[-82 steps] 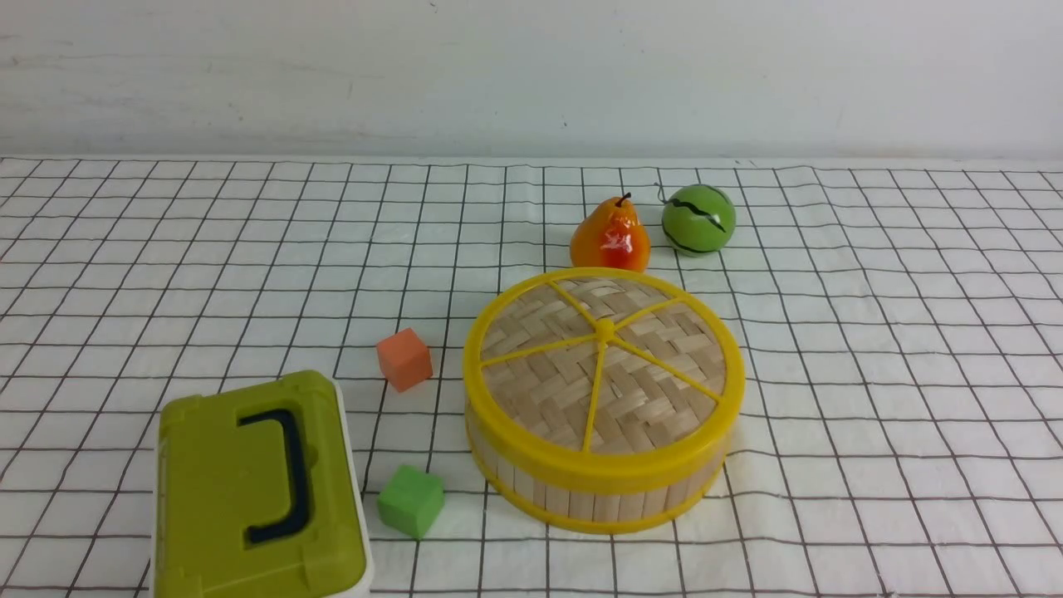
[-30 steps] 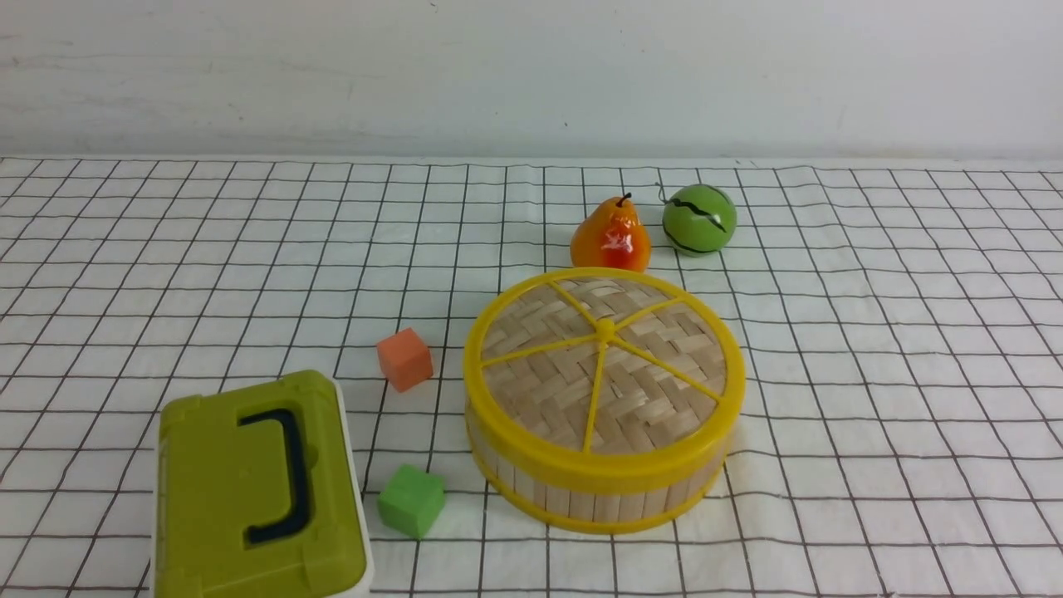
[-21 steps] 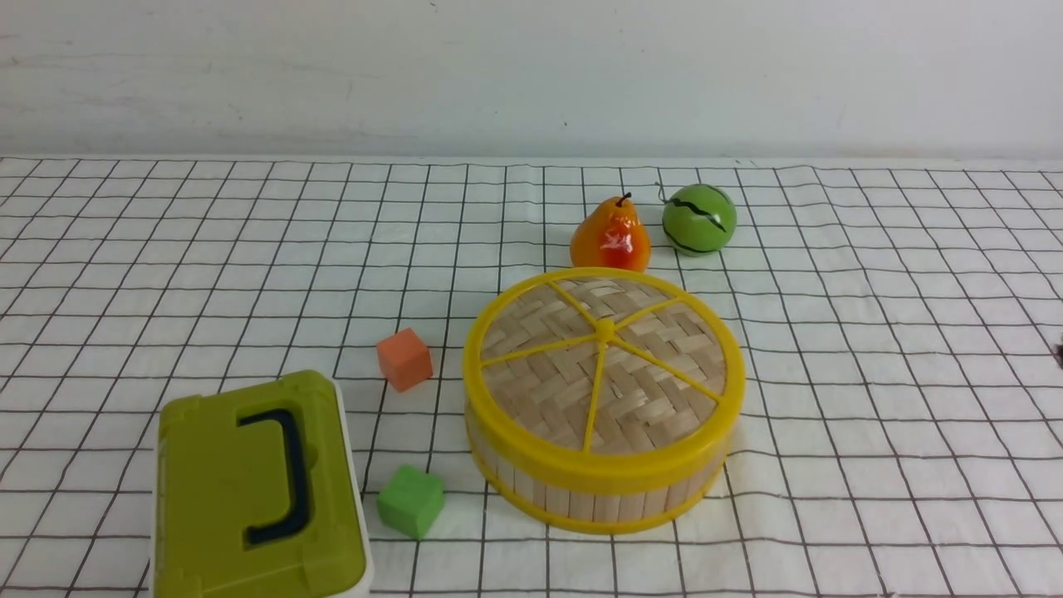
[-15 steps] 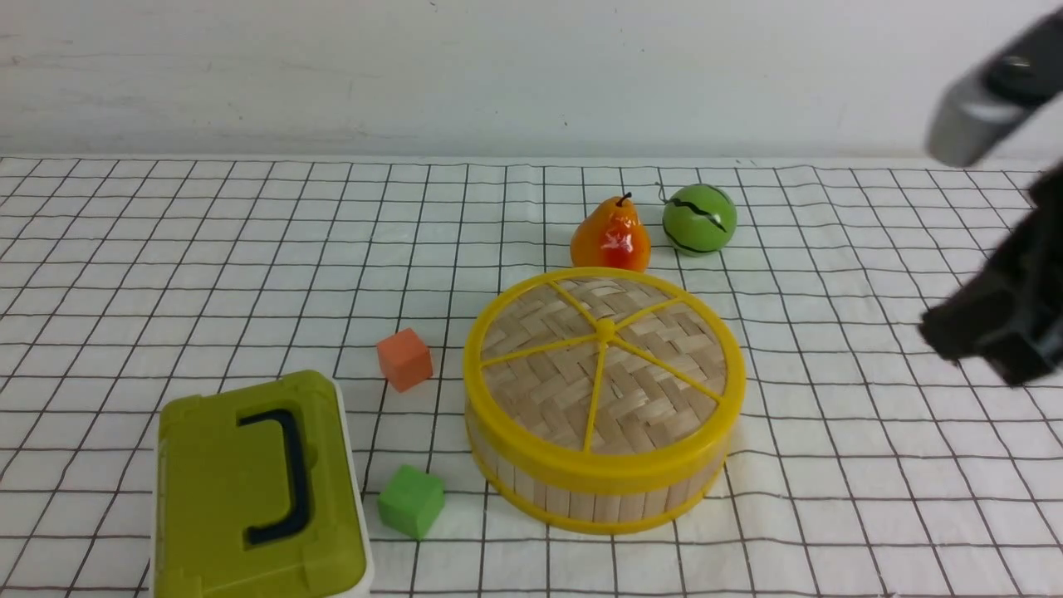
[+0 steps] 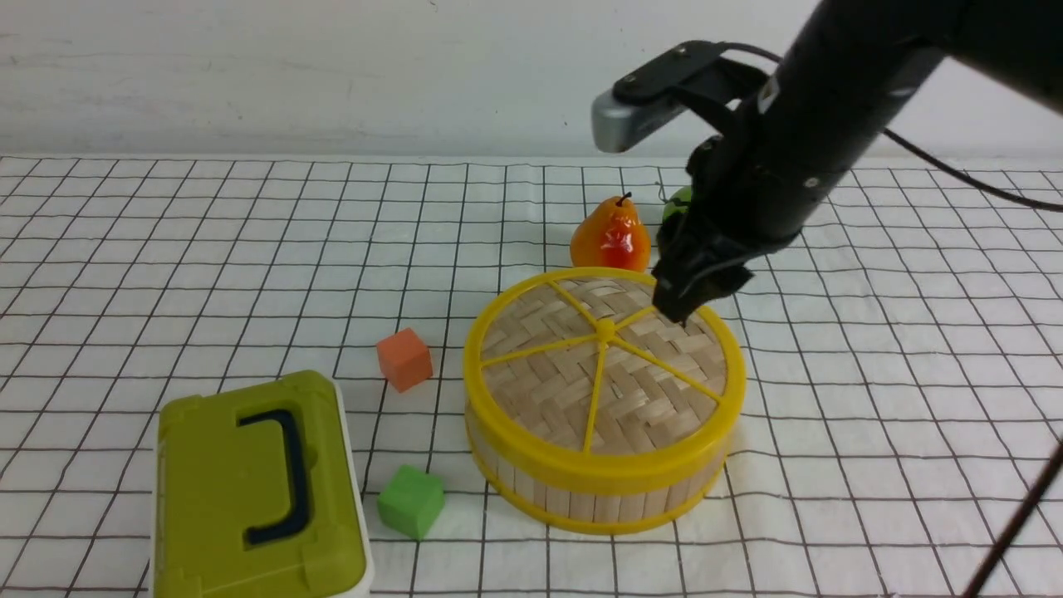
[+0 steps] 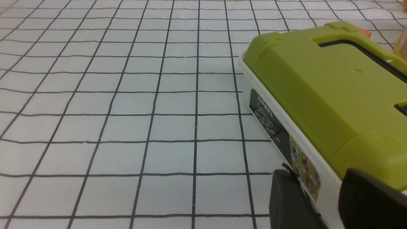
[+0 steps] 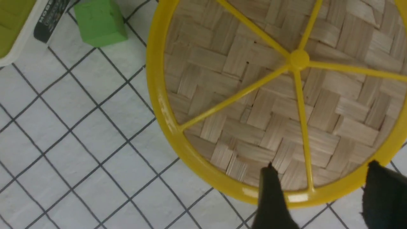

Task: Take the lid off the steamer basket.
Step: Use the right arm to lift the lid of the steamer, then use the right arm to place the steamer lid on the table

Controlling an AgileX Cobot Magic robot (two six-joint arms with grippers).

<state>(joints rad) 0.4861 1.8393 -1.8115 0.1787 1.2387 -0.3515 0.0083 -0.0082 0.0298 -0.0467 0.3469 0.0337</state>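
Right fingers (image 7: 272,200) are held spread, with nothing grasped between them. In the right wrist view one is seen over the woven surface of the lid (image 7: 264,105), just inside its yellow rim, and the other outside that rim, so that the rim is straddled. Whether the lid is touched cannot be told. In the front view the right fingers (image 5: 683,301) are pointed down at the far right part of the lid (image 5: 604,374), which is seated closed on the steamer basket (image 5: 594,498) near the middle of the table (image 5: 166,249).

Half a second earlier the right arm (image 5: 830,108) was only a blur at the right edge of the front view. It has since been brought in over the basket, and the green striped ball (image 5: 674,202) is now largely hidden behind it. The lid, steamer basket, pear (image 5: 610,237), orange cube (image 5: 404,359), green cube (image 5: 410,500) and olive-green box (image 5: 249,490) are unmoved.

The right arm is slanted down from the upper right, with the grey camera housing (image 5: 629,120) projecting above the fingers.

Left fingers (image 6: 287,203), seen only in the left wrist view, are likewise spread and empty, and are held low just beside the olive-green box (image 6: 318,79).
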